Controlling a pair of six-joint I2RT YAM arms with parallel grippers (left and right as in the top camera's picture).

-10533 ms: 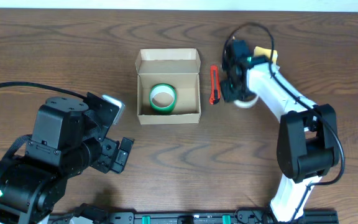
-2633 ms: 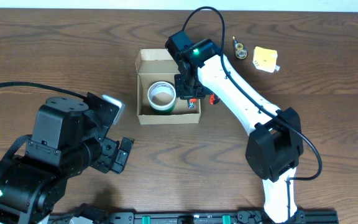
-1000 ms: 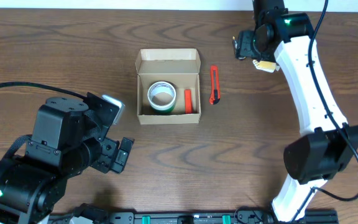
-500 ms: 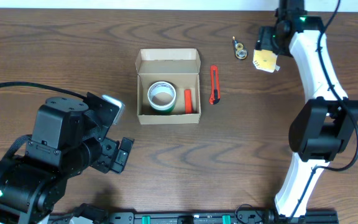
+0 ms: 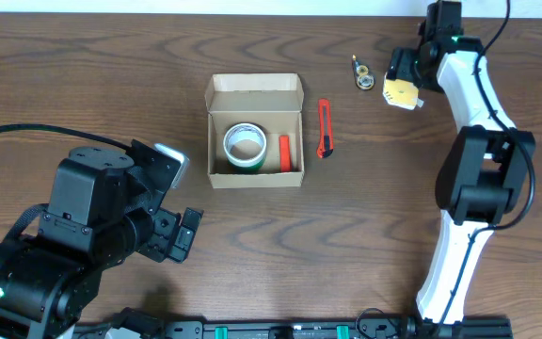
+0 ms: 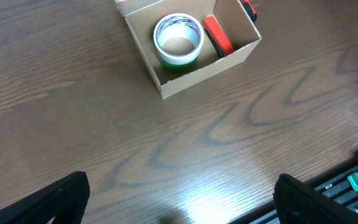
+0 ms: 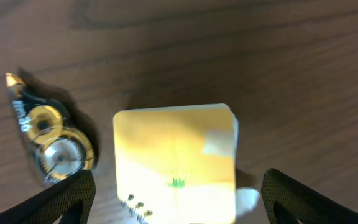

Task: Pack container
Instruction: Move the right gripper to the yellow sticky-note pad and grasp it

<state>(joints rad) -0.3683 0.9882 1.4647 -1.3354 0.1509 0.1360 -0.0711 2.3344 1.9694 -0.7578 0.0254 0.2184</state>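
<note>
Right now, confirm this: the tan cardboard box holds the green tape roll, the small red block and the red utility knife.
Not quite. The tan cardboard box holds the green tape roll and small red block; the red utility knife lies outside it on the table, as the overhead view shows.

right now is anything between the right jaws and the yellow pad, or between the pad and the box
Nothing sits between the open right jaws and the yellow pad. Toward the container, a small gold-wheeled dispenser lies beside the pad and a red cutter lies outside the container's wall, both low and flat.
</note>
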